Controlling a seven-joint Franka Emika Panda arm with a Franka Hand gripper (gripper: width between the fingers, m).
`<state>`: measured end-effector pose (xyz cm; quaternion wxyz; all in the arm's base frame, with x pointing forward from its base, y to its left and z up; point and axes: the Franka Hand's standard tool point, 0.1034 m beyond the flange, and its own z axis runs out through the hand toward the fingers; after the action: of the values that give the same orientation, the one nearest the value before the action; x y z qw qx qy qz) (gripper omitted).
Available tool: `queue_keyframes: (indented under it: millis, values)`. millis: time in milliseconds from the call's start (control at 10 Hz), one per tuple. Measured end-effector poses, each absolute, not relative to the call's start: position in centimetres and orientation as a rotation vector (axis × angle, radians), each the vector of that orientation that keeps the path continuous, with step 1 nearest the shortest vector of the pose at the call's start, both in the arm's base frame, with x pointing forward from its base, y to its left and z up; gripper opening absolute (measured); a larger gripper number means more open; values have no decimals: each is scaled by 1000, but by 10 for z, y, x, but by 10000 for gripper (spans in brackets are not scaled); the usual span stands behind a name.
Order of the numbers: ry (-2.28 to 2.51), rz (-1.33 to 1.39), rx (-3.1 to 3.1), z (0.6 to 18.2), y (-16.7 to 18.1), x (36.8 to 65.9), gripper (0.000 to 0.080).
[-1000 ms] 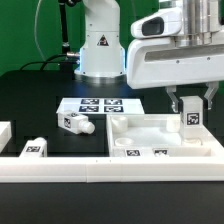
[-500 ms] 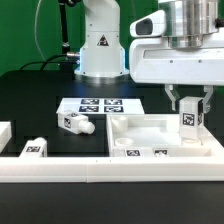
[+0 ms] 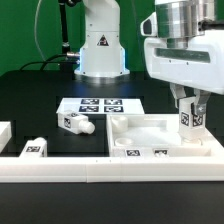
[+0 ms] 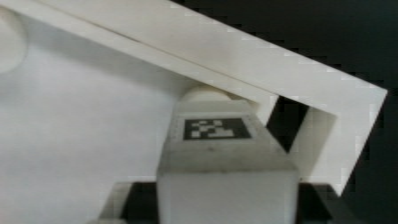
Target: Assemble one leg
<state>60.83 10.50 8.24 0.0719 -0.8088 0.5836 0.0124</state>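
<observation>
My gripper (image 3: 190,108) is shut on a leg (image 3: 189,119), a short white block with a black-and-white tag, and holds it upright over the front right corner of the large white tray-shaped panel (image 3: 140,127). In the wrist view the leg (image 4: 222,150) fills the space between my fingers, with its peg end near the panel's raised rim (image 4: 267,65). Two more legs lie on the table at the exterior view's left, one (image 3: 74,123) beside the marker board and one (image 3: 35,148) nearer the front.
The marker board (image 3: 98,105) lies behind the panel. A long white rail (image 3: 110,168) runs along the front of the table. A white block (image 3: 4,133) sits at the left edge. The robot's base (image 3: 100,45) stands at the back.
My gripper has turned with the leg still held. The parts on the table have not moved.
</observation>
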Motion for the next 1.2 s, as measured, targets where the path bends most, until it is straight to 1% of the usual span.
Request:
queue_keyframes:
  millis: [200, 400, 500, 600, 700, 800, 900, 1200]
  values:
    - [1882, 65, -2342, 82, 105, 609, 285]
    - [1876, 65, -2347, 82, 105, 609, 285]
    - [1840, 63, -2375, 82, 105, 609, 441]
    - [1818, 83, -2403, 82, 109, 606, 569]
    - [1716, 75, -2473, 82, 109, 607, 569]
    - [1605, 66, -2544, 82, 109, 606, 635]
    - [1516, 59, -2597, 82, 109, 606, 645]
    - [1014, 15, -2846, 83, 110, 606, 649]
